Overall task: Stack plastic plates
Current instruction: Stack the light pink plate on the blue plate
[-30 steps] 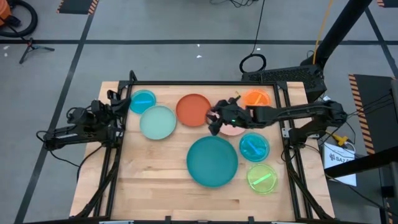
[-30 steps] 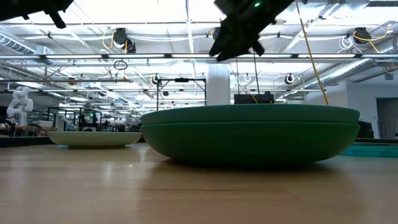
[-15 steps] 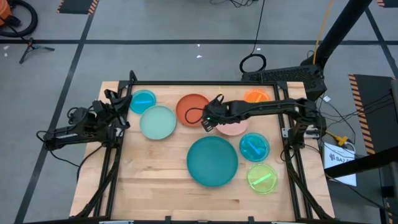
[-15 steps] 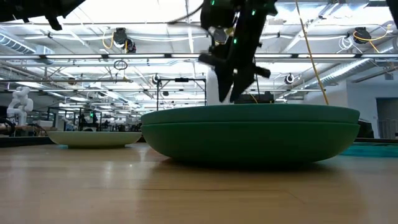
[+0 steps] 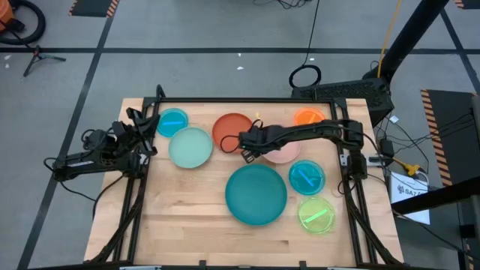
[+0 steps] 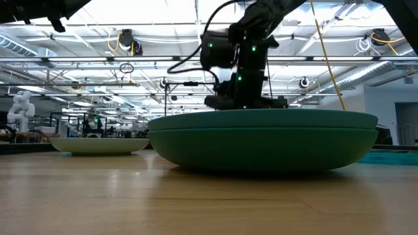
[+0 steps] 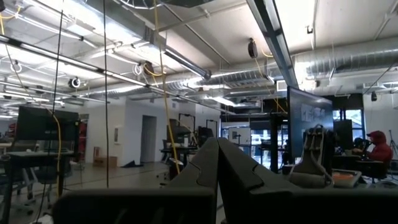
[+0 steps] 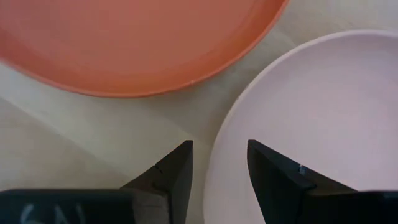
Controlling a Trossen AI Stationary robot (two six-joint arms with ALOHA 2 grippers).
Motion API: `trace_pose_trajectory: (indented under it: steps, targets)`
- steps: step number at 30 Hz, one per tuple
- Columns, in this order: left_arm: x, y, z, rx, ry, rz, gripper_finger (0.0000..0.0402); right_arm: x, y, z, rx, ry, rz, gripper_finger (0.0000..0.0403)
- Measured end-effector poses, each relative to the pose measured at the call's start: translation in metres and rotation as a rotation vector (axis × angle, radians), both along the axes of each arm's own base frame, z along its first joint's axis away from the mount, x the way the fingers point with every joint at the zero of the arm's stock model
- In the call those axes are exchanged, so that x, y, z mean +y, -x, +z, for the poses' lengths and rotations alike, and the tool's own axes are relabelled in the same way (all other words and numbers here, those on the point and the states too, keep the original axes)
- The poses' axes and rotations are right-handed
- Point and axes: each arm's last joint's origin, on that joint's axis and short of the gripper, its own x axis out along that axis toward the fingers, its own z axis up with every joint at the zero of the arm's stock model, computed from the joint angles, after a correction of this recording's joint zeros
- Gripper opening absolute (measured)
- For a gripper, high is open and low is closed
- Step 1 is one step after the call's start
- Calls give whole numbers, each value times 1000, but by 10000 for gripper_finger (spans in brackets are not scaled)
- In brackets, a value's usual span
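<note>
Several plastic plates lie bottom-down on the wooden table (image 5: 187,225): a red-orange plate (image 5: 231,129), a pink plate (image 5: 286,156), a mint plate (image 5: 190,147), a large teal plate (image 5: 256,193) and small blue (image 5: 172,120), orange (image 5: 309,117) and lime (image 5: 316,214) ones. My right gripper (image 8: 217,165) is open and points down at the pink plate's left rim (image 8: 214,155). One finger (image 8: 168,171) stands over bare table and the other (image 8: 273,174) over the plate. My left gripper (image 7: 217,163) is shut and raised at the table's left edge.
A second small blue plate (image 5: 306,177) lies right of the teal one. In the low view the large plate (image 6: 261,140) shows as two stacked, hiding my right gripper's fingertips. The red-orange plate's rim (image 8: 186,78) lies close beside the pink one. Bare wood spreads toward the near left.
My right gripper has come down from high above the plates and moved a little toward the table's near edge. It has tipped from nearly level to pointing steeply down, and now stands low at the pink plate's left rim. No plate has moved.
</note>
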Motion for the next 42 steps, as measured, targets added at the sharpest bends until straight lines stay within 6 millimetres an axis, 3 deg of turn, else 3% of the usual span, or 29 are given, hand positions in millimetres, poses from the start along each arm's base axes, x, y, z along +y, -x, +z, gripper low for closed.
trace_pose_trajectory:
  steps: [9,26,33,42]
  targets:
    - [0,0,-1,9,2,-1,6,-5,-3,-16,33,-3,-2,132]
    - [0,0,-1,5,23,5,6,-5,-3,-16,30,7,6,10]
    - [0,0,-1,4,26,3,6,-2,6,-2,69,2,1,12]
    - [0,0,-1,2,29,2,6,18,20,42,57,91,150,6]
